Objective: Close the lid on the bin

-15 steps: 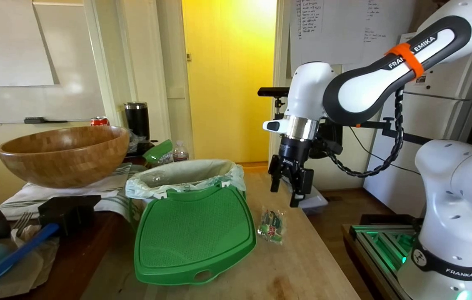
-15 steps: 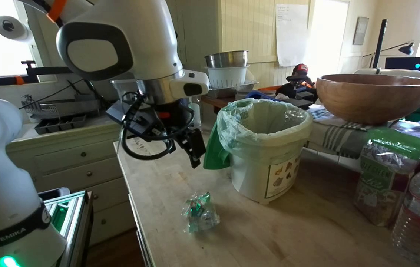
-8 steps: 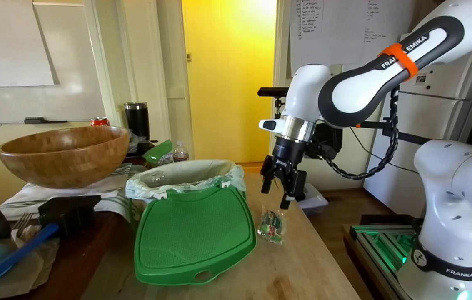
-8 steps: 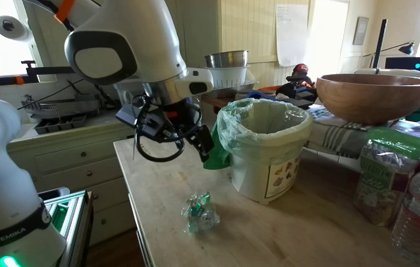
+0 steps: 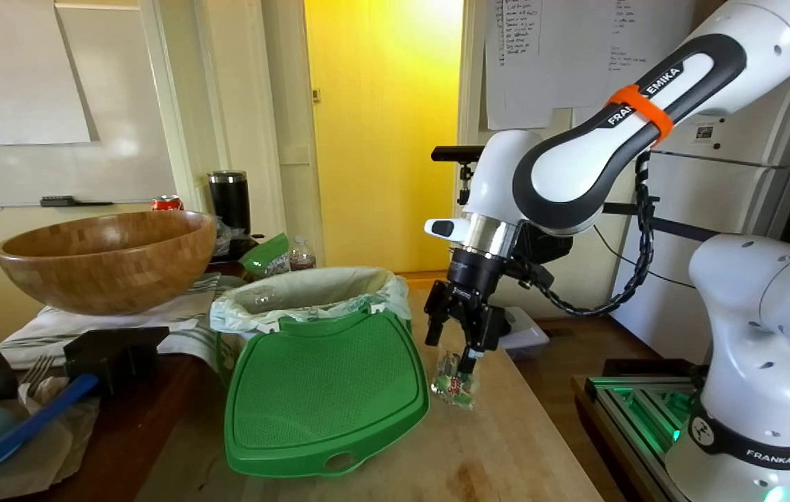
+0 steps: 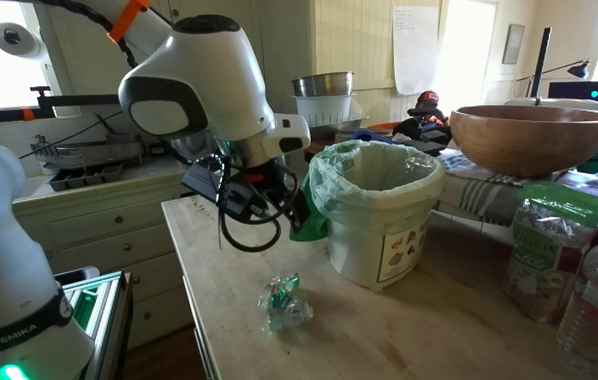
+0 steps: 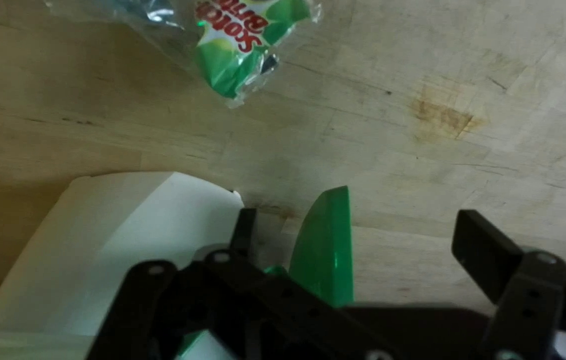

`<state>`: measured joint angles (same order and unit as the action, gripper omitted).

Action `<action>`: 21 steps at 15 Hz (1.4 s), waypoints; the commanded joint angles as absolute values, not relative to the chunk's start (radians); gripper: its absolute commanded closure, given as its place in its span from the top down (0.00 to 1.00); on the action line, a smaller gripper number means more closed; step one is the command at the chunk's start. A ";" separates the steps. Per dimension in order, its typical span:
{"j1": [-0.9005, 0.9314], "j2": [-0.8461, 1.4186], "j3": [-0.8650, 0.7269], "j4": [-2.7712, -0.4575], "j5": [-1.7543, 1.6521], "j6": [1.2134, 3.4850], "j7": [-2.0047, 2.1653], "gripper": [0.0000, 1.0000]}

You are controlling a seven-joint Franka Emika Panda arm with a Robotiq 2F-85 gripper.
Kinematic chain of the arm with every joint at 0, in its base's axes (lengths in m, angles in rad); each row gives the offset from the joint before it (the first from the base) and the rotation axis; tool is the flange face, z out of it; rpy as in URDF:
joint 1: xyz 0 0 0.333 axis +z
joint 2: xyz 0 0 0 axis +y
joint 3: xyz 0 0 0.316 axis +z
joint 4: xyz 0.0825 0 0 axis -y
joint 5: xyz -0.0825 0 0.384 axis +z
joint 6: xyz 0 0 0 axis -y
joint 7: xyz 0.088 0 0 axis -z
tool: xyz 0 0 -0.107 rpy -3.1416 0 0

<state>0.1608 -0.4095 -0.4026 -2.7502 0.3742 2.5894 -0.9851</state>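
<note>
Holding the claw (image 7: 356,227) wide apart over the tbl (image 6: 415,338), just by the bin (image 6: 357,253). Can see a bit of green lid (image 7: 325,250) btwn the fingers in wrist view, but can't tell if touching. Can see the lid hanging open off bin's rim, w/ small pkt (image 6: 285,303) nr.

The bin (image 6: 359,245) is showing white, its lid (image 5: 328,390) green. Near the bin, a bowl (image 5: 109,265) is displaying patchwork brown, a towel (image 6: 473,192) dark stripes on white, and a packet (image 7: 233,47) green and red.
</note>
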 commanded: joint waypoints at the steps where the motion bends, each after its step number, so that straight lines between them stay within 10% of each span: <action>1: 0.221 -0.348 -0.413 -2.750 0.528 2.672 -1.053 1.00; 21: 0.471 -0.302 -0.469 -2.734 1.126 2.898 -1.307 1.00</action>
<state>0.4156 -0.3051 -0.4371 -2.7477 0.9988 2.8685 -1.2549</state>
